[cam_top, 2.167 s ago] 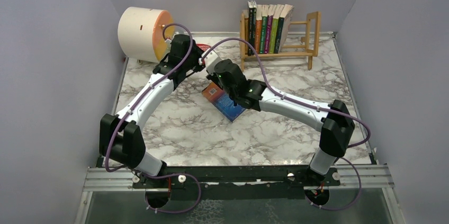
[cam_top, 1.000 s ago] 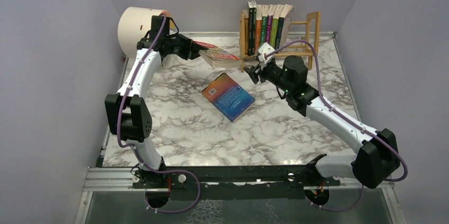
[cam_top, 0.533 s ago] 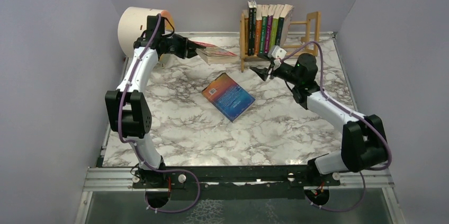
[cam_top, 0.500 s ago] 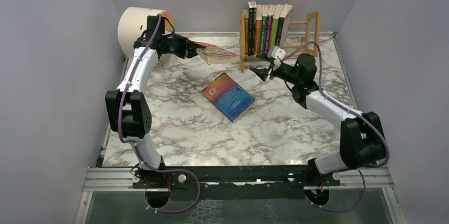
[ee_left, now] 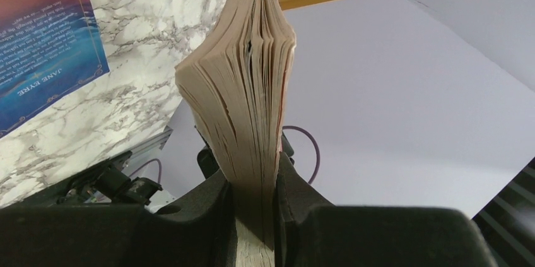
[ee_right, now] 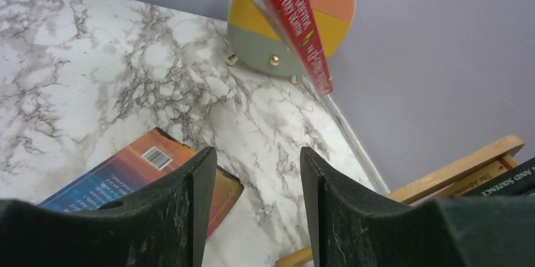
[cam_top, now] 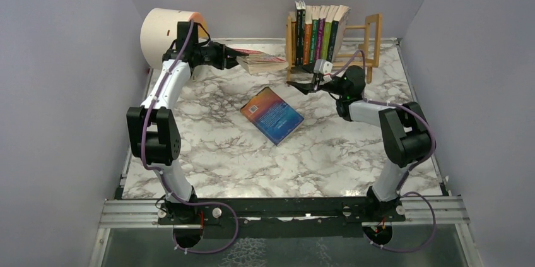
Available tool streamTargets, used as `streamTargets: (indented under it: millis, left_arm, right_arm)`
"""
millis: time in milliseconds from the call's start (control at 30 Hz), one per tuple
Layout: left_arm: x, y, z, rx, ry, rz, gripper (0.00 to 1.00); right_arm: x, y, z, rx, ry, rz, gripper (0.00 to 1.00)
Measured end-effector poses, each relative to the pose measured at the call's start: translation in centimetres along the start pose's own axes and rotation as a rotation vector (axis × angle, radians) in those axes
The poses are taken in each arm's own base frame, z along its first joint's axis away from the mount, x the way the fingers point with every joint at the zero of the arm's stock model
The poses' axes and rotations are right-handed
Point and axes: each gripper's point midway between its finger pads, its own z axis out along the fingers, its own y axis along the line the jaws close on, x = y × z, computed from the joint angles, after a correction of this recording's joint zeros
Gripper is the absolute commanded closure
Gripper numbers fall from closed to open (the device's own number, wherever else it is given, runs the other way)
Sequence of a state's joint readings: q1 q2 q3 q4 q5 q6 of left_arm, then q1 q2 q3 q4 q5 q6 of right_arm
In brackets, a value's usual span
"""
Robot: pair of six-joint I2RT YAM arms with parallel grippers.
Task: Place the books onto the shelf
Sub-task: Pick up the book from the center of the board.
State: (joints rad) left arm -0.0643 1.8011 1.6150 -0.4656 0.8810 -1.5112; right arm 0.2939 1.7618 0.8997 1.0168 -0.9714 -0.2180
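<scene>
The left gripper is clamped on a red-spined book, held above the far-left worktop beside the shelf. The right gripper, jaws partly apart around nothing, hovers by the shelf's left foot. A blue-and-orange book lies flat mid-worktop. More books stand on the shelf. White marble surface, lilac walls.

White-shelled arms with black joints — purple cables trailing along each.
</scene>
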Motion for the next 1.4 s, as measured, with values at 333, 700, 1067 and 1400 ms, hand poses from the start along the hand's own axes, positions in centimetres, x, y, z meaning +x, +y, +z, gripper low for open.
streamTargets:
  millis: [333,700,1067,1400]
  left_arm:
    - [3.1,1.3,2.9,-0.031,0.077,-0.033,1.0]
    - [5.2,2.4,4.7,-0.041,0.122,-0.055,1.0]
    - [6.0,3.5,6.0,-0.039,0.149,-0.113,1.0]
    - [5.8,2.8,6.2,0.003,0.157,-0.151,0.78]
  right_arm:
    - [0.9,-1.5,2.0,-0.028,-0.115,-0.07,0.51]
    - [2.3,-2.6,3.1,-0.049,-0.163,-0.091,0.58]
    - [3.1,-1.4,3.4,-0.149,-0.177,-0.017,0.82]
    - [3.1,-1.3,3.2,-0.159,-0.174,0.012,0.99]
